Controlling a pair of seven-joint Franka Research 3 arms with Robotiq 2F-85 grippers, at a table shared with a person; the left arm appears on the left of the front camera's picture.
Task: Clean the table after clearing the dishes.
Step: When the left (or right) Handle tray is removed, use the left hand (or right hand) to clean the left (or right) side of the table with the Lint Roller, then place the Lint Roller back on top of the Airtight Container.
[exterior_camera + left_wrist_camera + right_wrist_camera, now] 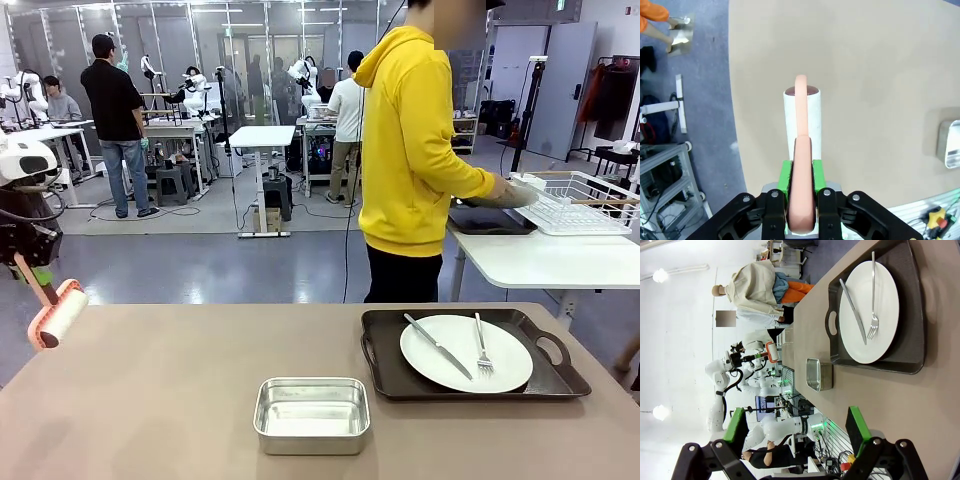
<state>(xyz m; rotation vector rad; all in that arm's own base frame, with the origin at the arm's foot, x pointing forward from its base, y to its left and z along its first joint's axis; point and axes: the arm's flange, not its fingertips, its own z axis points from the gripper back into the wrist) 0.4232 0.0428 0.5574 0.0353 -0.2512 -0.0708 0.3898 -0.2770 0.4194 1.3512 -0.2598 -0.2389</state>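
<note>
Well apart: roller [62,313] at the left edge of the table [150,400], dishes [512,358] at its right.

The left gripper [801,172] is closed tight on the roller's pink handle, green pads on both sides. The white roll points out over the table just inside its left edge; whether it touches the top I cannot tell. The tray [385,378] with plate [440,372], knife [438,346] and fork [481,350] lies on the right half, far from the roller, with a steel pan [312,441] between them near the front edge. The right gripper [797,422] is spread wide with nothing in it, and the tray lies ahead of its fingers. At the white table [540,262] beyond, a person [410,150] has a hand [505,193] by a second tray [487,222].
</note>
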